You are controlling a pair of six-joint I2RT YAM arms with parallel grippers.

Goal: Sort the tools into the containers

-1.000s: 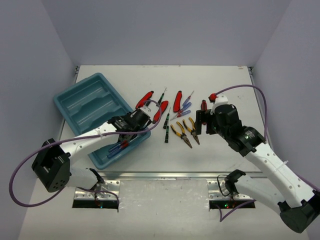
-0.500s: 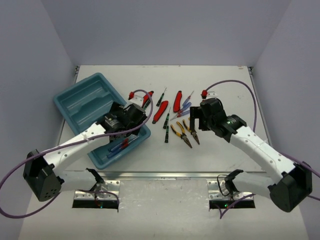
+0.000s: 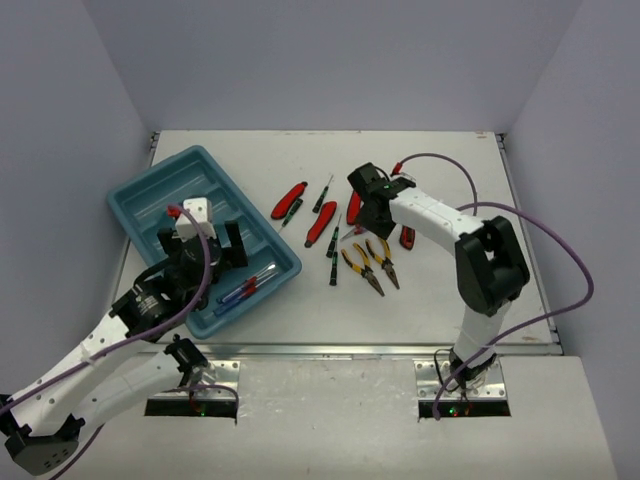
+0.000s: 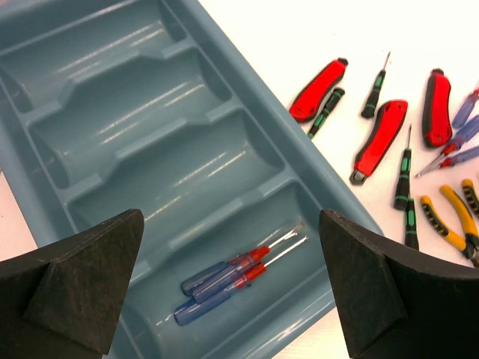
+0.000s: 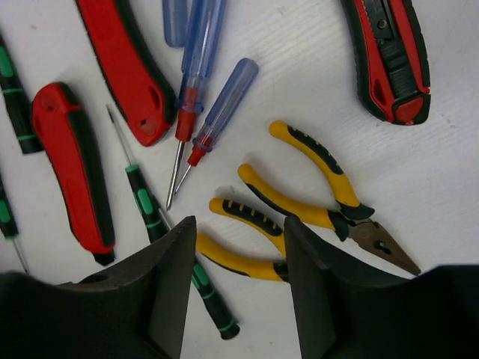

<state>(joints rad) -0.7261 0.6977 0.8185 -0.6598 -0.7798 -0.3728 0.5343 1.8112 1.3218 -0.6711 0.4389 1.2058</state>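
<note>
The teal tray (image 3: pixel 165 195) lies at the left, with blue-handled screwdrivers (image 4: pixel 224 277) in its nearest compartment. My left gripper (image 3: pixel 225 250) hovers over that end of the tray (image 4: pixel 150 134), open and empty (image 4: pixel 230 247). Loose tools lie mid-table: red cutters (image 3: pixel 320 222), thin black-green screwdrivers (image 3: pixel 333 262) and yellow pliers (image 3: pixel 362 270). My right gripper (image 3: pixel 362 210) hangs above them. Its jaws (image 5: pixel 239 224) stand part open over a pliers handle (image 5: pixel 254 217) and hold nothing. Beside it lie blue screwdrivers (image 5: pixel 224 97), red cutters (image 5: pixel 123 67) and a black-green screwdriver (image 5: pixel 150 206).
One more red cutter (image 3: pixel 407 237) lies right of the pliers, under the right forearm. A second pair of pliers (image 5: pixel 314 161) lies against the first. The right arm's purple cable (image 3: pixel 560 250) loops over the table's right side. Walls close the table on three sides.
My left gripper drew back from the red cutters to the tray's near end and opened. My right gripper swung left over the tools, and its jaws narrowed.
</note>
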